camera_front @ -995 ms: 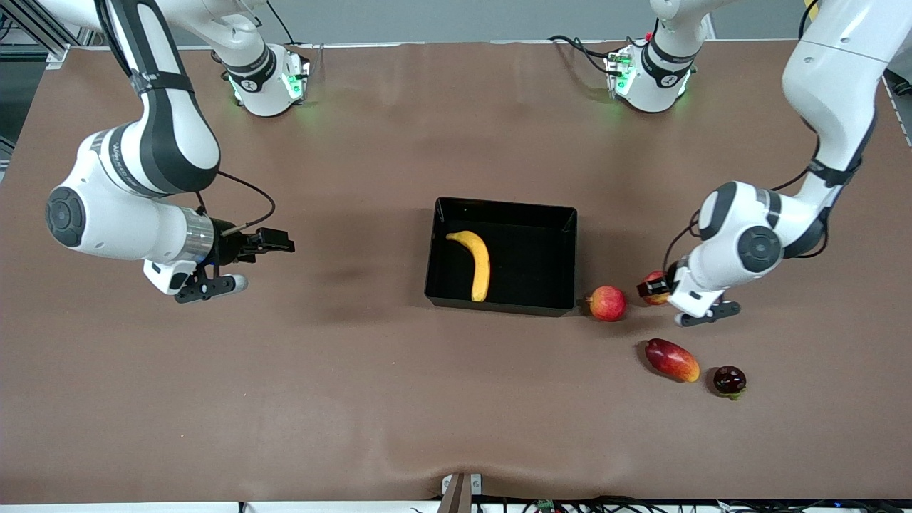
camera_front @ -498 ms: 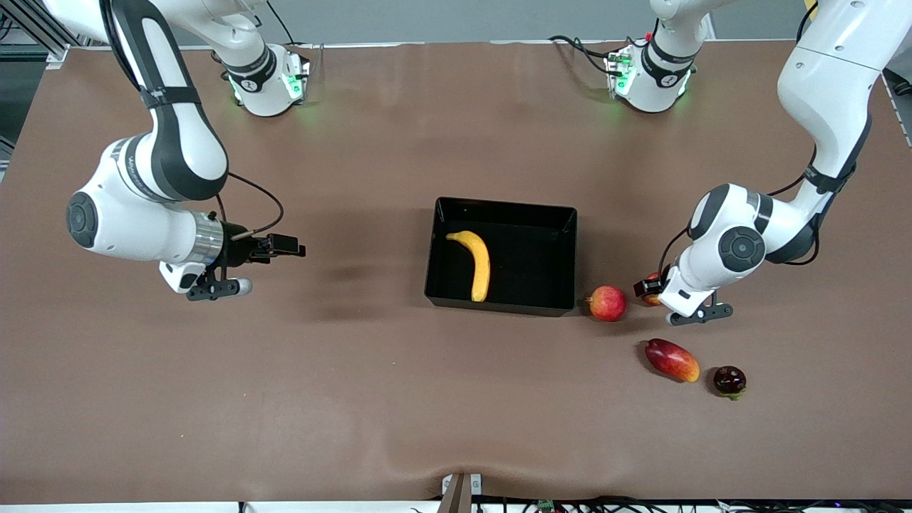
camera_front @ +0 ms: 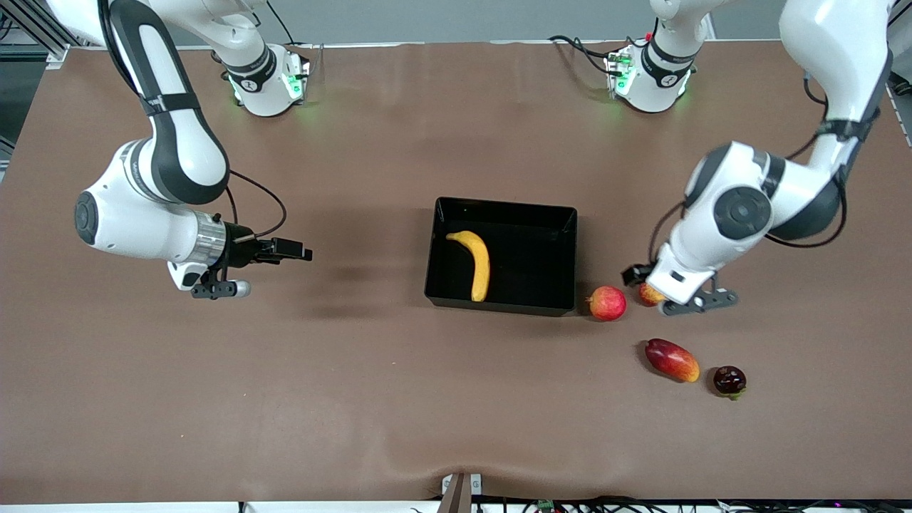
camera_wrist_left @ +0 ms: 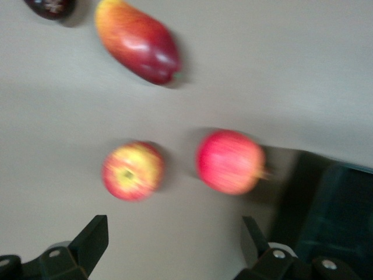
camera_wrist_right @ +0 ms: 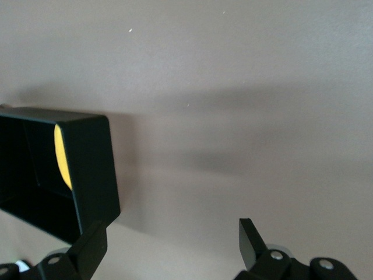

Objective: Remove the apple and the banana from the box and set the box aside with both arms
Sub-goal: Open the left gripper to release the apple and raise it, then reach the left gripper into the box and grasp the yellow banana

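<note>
Hovering seemingly above apple (camera_wrist_left: 132, 171): left gripper (camera_wrist_left: 172, 245).

You see banana (camera_front: 476, 263): yellow, curved, flat in box | box (camera_front: 556, 308): black, shallow, mid-table | apple (camera_wrist_left: 133, 170): red-yellow, on table at box's 4 o'clock.

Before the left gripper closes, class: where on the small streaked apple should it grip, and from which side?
Grip the apple across its widest middle, coming straight down: it is round and sits dimple up. The left gripper hangs open above it; one finger should probably drop into the gap between it and the pinkish fruit beside it. The right gripper hangs open over the table.
</note>
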